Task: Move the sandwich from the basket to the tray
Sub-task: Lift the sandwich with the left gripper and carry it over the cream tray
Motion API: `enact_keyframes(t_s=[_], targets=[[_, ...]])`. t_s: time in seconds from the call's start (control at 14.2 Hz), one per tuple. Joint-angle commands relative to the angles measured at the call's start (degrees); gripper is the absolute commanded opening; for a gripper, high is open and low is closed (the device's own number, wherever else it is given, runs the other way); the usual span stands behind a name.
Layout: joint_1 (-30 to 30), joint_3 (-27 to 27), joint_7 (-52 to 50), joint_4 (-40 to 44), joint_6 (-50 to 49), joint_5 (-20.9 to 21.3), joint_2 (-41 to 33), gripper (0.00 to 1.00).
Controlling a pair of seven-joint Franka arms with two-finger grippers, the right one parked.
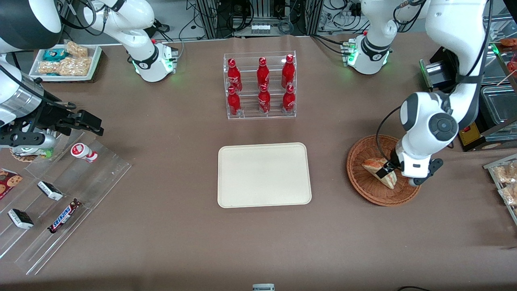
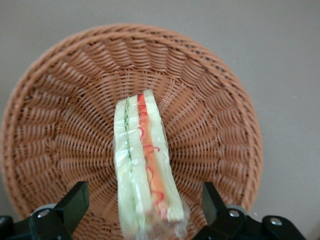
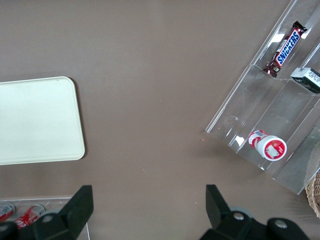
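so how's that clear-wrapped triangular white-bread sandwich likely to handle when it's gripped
Probably soft: the clear-wrapped triangular white-bread sandwich looks like layered bread, so a hard squeeze may crush it. Its glossy wrap could slip. It stands on edge in the round reddish-brown wicker basket between the open gripper fingers, so may tip.

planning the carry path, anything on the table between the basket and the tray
Nothing: the front view shows bare brown table between basket and tray. The gripper is open around the sandwich.
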Motion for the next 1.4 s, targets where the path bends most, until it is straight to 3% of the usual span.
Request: enact_keyframes(t_s=[0.0,0.07,0.14,0.28,0.35,0.49,0.63,0.91,1.05,1.33], targets=[[-0.5,0.4,-1.2,0.6,1.2,-0.2,2.2,0.35],[-0.4,0.4,-1.3,0.9,0.8,-0.2,2.0,0.06],[-0.5,0.4,-1.3,1.3,0.5,-0.2,1.6,0.00],[-0.7,-0.6,-0.3,2.3,-0.2,0.3,-1.7,0.00],[-0.7,-1.7,-0.3,4.6,-5.2,0.3,-3.6,0.00],[-0.7,-5.9,0.0,14.6,-20.0,0.3,-3.8,0.00],[-1.7,-12.8,-0.7,23.4,-27.4,0.8,-1.7,0.00],[-15.4,-15.0,-2.4,34.4,-27.0,5.5,9.2,0.00],[-21.1,-14.9,-4.6,40.9,-25.8,10.9,16.3,0.01],[-26.3,-14.1,-9.3,43.8,-14.8,17.6,26.0,0.01]])
